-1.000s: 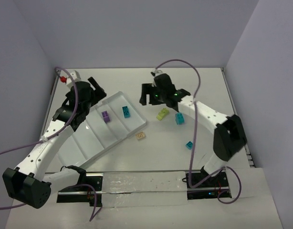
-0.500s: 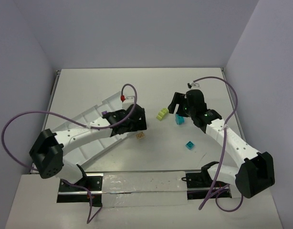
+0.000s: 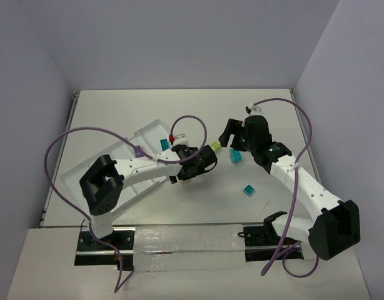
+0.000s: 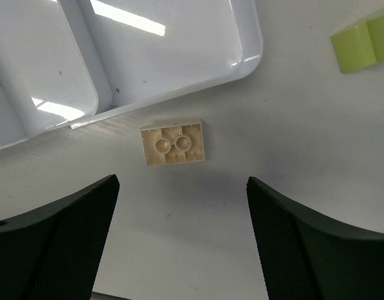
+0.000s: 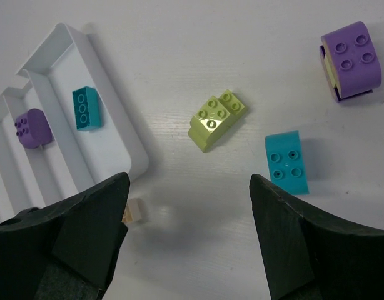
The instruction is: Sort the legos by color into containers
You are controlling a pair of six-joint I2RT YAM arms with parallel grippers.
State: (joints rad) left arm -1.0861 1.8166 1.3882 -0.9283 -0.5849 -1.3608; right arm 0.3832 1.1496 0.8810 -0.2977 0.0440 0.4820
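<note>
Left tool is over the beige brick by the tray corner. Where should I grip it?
Come straight down and pinch the beige brick by its two short ends: it lies flat, hollow side up, and the tray rim crowds one long side. The left tool straddles those ends.

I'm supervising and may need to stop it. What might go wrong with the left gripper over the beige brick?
The beige brick lies upside down beside the tray rim; a finger of the open left gripper may catch the rim and shift the tray. The right gripper hovers near the lime brick close by, so the two grippers may bump.
</note>
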